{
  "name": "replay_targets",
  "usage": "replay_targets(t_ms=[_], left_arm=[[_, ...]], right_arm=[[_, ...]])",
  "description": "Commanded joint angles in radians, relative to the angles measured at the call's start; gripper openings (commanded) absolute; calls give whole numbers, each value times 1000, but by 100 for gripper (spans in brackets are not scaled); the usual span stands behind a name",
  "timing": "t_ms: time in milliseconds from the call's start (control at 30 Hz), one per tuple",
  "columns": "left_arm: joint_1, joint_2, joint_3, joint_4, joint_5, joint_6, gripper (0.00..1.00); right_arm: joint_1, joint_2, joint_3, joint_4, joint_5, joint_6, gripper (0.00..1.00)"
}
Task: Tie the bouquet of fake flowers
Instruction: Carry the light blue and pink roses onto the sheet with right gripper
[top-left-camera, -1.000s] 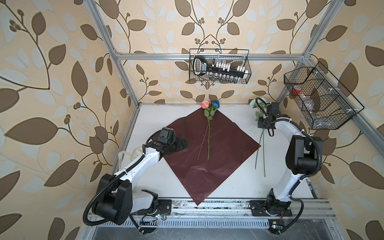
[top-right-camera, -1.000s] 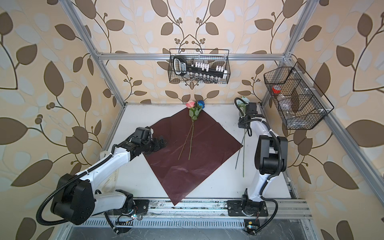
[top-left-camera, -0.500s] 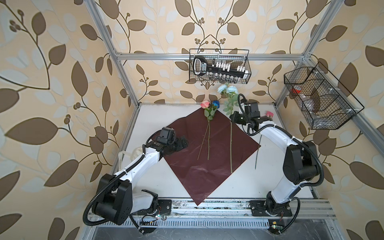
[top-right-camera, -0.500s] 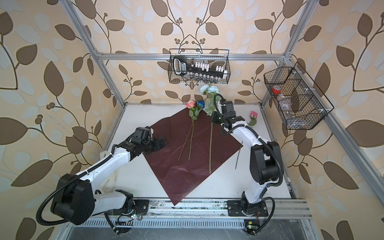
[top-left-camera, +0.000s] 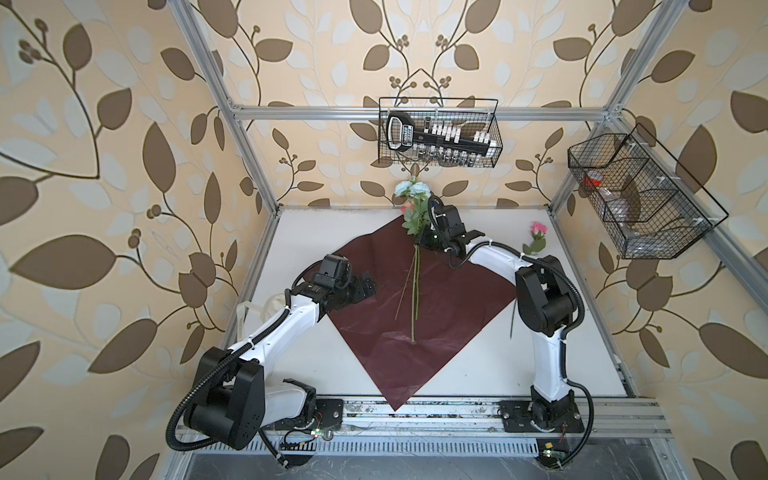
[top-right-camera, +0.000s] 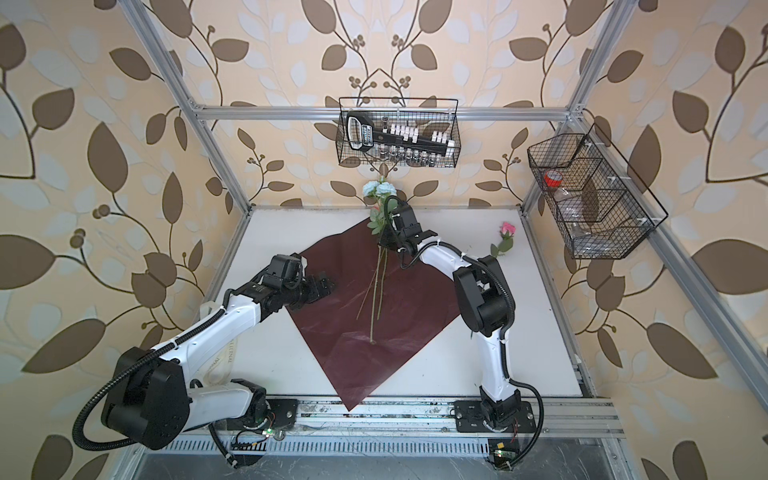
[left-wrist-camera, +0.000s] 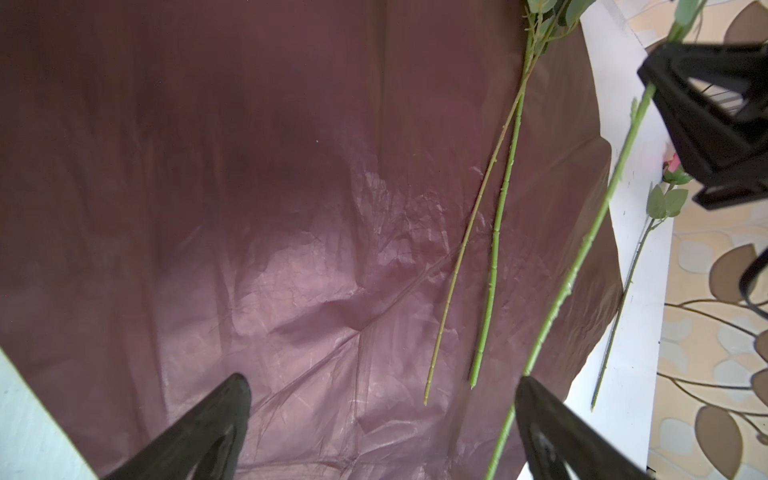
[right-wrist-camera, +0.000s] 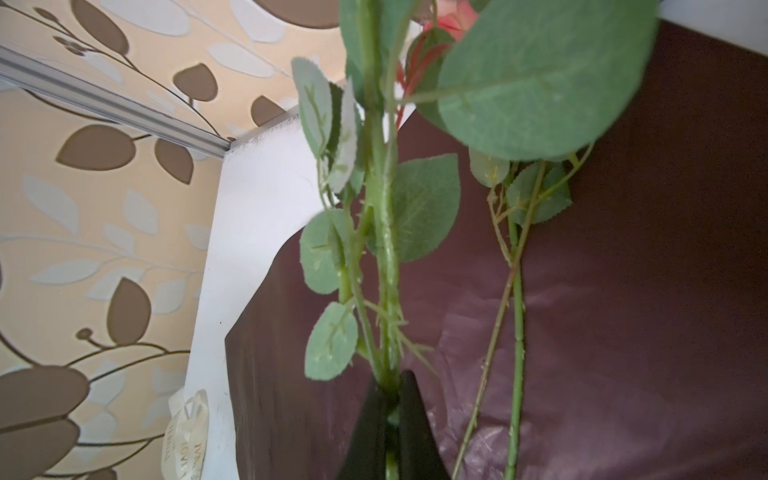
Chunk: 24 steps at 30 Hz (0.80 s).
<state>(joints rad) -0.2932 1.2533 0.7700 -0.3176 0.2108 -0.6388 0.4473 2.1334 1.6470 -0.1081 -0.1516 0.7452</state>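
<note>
Now gathering: right gripper (top-left-camera: 420, 242) clamps a pale-blue flower (top-left-camera: 411, 190) above the wrapping sheet (top-left-camera: 457, 299), needing lowering beside two laid stems (left-wrist-camera: 494, 241); left gripper (top-left-camera: 368, 282) gapes.

Cream wallpaper with big brown leaf vines (top-left-camera: 124, 166) on every wall, silver aluminium frame rails (top-left-camera: 311, 112), plain white surface (top-left-camera: 523, 368) below, black wire baskets (top-left-camera: 436, 99) hung up high.

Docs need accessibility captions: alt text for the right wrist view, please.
The right gripper is shut on a leafy green flower stem, with a dark red wrapping sheet behind it. Two more stems lie on the sheet, and a cream ribbon sits on the white table near the wallpapered wall.
</note>
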Motion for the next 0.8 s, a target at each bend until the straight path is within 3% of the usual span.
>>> replay_targets(t_ms=[0, 567, 600, 767], left_arm=[[6, -12, -5, 11, 20, -2, 99], [6, -9, -4, 7, 15, 2, 99], [6, -9, -5, 7, 14, 2, 99], [6, -7, -3, 6, 9, 5, 99]], right_arm=[[3, 59, 84, -16, 65, 19, 0], [-31, 271, 285, -124, 83, -47, 0], [-35, 276, 293, -129, 82, -52, 2], [-38, 256, 309, -151, 88, -89, 33]])
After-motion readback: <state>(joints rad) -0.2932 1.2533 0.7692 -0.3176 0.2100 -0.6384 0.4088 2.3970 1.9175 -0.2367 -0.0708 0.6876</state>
